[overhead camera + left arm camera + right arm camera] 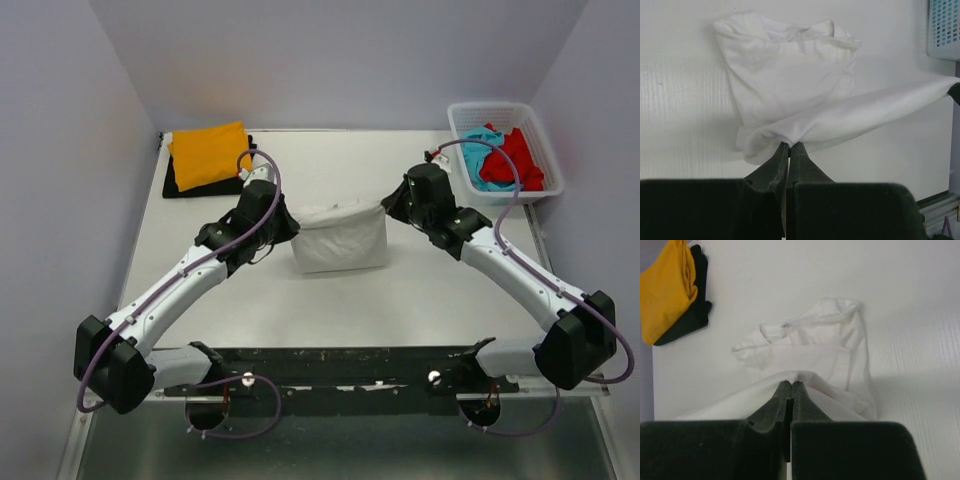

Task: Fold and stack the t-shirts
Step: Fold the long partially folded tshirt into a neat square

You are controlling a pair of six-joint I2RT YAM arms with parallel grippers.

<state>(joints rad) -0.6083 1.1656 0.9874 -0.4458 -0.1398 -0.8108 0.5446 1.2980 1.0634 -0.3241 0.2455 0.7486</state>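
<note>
The white table (420, 290) fills most of the top view. The left arm (180, 280) and right arm (520, 270) reach in from its near corners toward the middle.

Between them lies the white t-shirt (340, 240), at the centre of the table and partly folded into a rough rectangle. Its far edge is raised off the surface and pulled into a line between the two arms. Both wrist views show the collar on the far side of the bundle, lying flat on the table.

A white lattice basket (470, 115) stands at the far right corner. It holds a red t-shirt (520, 160) and a turquoise t-shirt (475, 155), crumpled together.

At the far left corner a folded orange t-shirt (207, 153) lies on top of a folded black t-shirt (172, 185), well apart from the white one.

The left claw (789, 146) is pinched tight on the white cloth. Its fingers meet with only a fold of fabric between them, and a band of shirt stretches away to the right.

The right claw (791, 385) is closed the same way on the other end of that raised edge, with cloth draping off both sides of its tips.
</note>
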